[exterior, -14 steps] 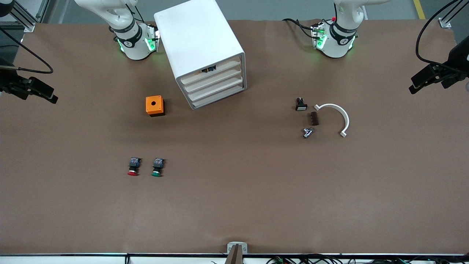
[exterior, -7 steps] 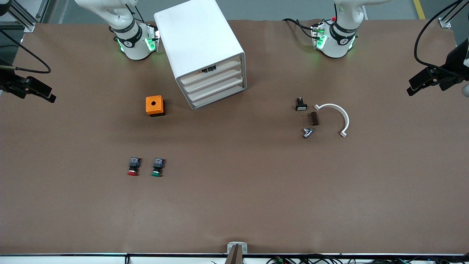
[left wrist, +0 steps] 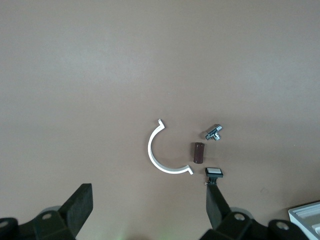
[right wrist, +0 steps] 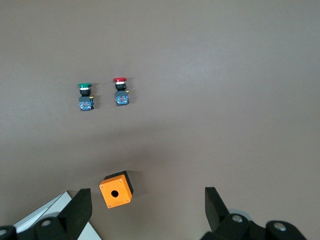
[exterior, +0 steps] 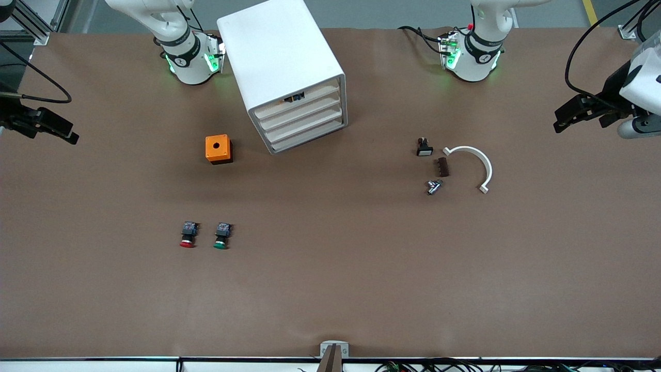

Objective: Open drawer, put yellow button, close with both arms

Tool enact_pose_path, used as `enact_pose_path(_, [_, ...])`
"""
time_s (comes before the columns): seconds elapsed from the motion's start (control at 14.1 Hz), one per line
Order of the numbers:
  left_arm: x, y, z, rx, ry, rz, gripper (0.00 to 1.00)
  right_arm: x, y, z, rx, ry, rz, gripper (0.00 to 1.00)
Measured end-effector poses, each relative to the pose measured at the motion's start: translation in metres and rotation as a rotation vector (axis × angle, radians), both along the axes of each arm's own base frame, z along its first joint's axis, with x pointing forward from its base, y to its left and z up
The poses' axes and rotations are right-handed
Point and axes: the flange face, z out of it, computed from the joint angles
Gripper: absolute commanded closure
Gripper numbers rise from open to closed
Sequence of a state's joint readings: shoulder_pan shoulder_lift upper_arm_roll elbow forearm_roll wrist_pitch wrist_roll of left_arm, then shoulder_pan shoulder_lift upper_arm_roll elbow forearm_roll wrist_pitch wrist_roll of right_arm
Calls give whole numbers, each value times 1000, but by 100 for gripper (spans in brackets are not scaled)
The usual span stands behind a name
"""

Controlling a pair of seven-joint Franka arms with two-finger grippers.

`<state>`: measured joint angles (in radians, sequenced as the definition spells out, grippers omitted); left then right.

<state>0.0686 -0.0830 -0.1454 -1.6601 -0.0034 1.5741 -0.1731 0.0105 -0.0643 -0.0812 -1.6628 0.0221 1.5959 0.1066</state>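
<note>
While the yellow button point(exterior: 294, 97) lies outside the shut drawer point(exterior: 297, 99), both grippers hang released — left gripper point(exterior: 583, 112) and right gripper point(exterior: 49, 129) over opposite table point(exterior: 330, 289) ends.

Your brown table point(exterior: 330, 289) carries a white cabinet point(exterior: 281, 62) near the edge where the arm bases stand, set at an angle, its four trays facing the front camera's edge. Just beside it, toward the right arm's end, you have an orange box point(exterior: 218, 149) with a round hole on top. Nearer the front camera's edge lie a red-capped button point(exterior: 188, 234) and a green-capped button point(exterior: 222, 235) side by side. Toward the left arm's end sit a white curved clip point(exterior: 474, 164), a small white-faced switch point(exterior: 424, 148), a dark brown block point(exterior: 442, 167) and a small metal fitting point(exterior: 434, 186), close together.
</note>
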Motion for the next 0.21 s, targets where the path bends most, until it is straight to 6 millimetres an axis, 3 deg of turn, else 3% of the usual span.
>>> enact_pose_path(0.21, [-1,-2,5,0,-25,-14,0,0,0,0,0,0,0,0])
